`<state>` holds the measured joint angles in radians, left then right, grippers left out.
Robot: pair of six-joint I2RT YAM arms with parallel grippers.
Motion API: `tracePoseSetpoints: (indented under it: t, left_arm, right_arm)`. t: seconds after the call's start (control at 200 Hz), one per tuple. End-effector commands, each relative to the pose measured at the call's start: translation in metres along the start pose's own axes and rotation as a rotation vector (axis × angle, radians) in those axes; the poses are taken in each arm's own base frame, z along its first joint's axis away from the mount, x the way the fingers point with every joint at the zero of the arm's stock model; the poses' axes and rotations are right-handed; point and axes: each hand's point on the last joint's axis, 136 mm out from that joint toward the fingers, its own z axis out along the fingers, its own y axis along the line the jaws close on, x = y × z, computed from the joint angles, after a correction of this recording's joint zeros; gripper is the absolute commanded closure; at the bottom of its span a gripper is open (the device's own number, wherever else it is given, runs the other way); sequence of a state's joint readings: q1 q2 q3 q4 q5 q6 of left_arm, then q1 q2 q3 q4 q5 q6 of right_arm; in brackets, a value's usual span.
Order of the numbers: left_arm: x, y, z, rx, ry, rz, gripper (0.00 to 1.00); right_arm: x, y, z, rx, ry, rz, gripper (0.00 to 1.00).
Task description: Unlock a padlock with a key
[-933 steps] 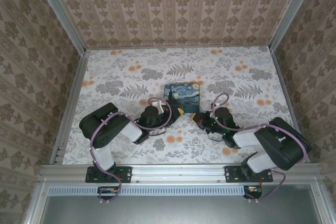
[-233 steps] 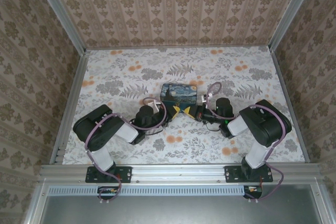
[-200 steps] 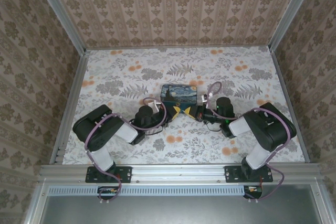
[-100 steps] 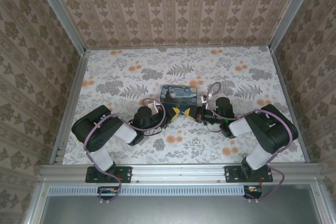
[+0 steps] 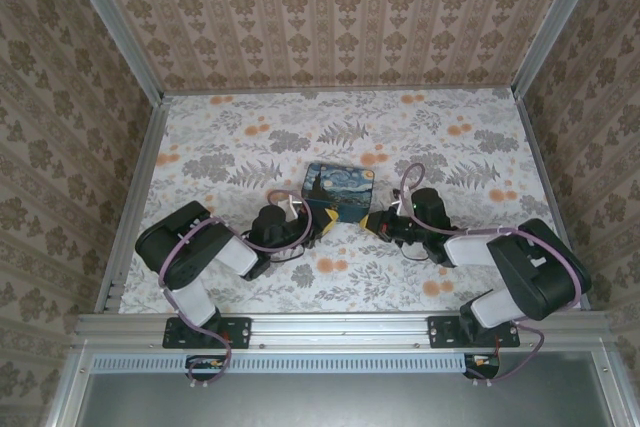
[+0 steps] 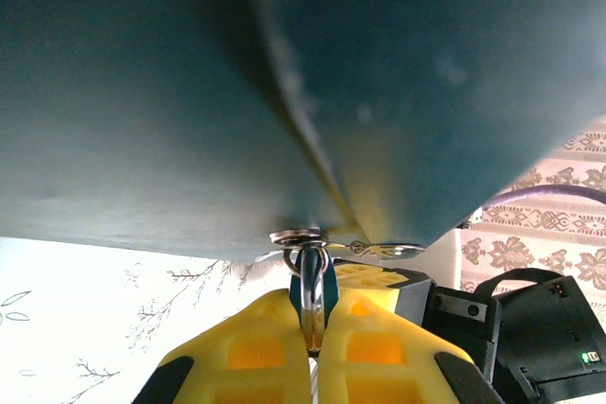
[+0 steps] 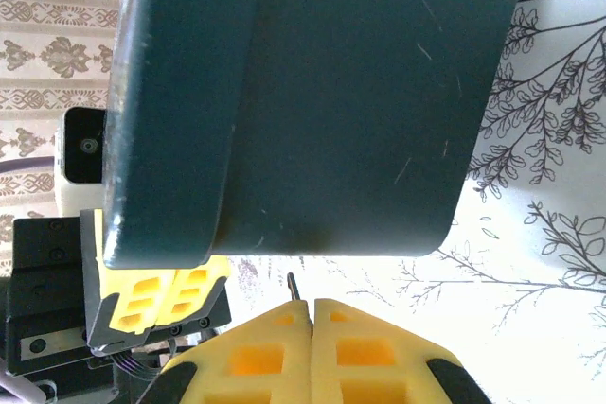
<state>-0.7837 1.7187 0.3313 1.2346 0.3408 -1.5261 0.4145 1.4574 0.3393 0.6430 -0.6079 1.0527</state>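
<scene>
The padlock [image 6: 312, 281], a small teal body with a silver shackle, hangs from the metal hasp [image 6: 301, 235] on the dark blue painted box [image 5: 338, 190]. My left gripper [image 6: 313, 328] is shut on it from the side. In the top view that gripper [image 5: 322, 223] sits at the box's near left corner. My right gripper [image 7: 311, 307] is shut on the key [image 7: 293, 284], whose thin dark tip pokes out just short of the box's near side. From above, the right gripper [image 5: 370, 223] lies at the box's near right corner, a short gap from the left one.
The box stands mid-table on a floral cloth [image 5: 250, 137]. Patterned walls close in the back and sides, with metal rails [image 5: 135, 197] along the edges. Open cloth lies behind the box and to either side. The left gripper's yellow fingers [image 7: 161, 295] show in the right wrist view.
The right arm's elbow has swung out to the right and toward the near edge. The left gripper and the box have shifted slightly to the left. Both grips stay shut.
</scene>
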Motion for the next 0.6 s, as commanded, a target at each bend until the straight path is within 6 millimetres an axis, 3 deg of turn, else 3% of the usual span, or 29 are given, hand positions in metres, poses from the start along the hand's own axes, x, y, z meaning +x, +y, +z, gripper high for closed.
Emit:
tracePoseSetpoints:
  t: [0.0,0.595]
  left_arm:
    - [-0.003,-0.021,-0.001,0.071,-0.003,0.026,1.00]
    - [-0.002,-0.020,0.001,0.068,0.002,0.027,1.00]
  right_arm:
    - [0.002,0.001,0.001,0.009,-0.004,-0.002,1.00]
    - [-0.008,0.033,0.018,-0.047,-0.009,-0.022,1.00]
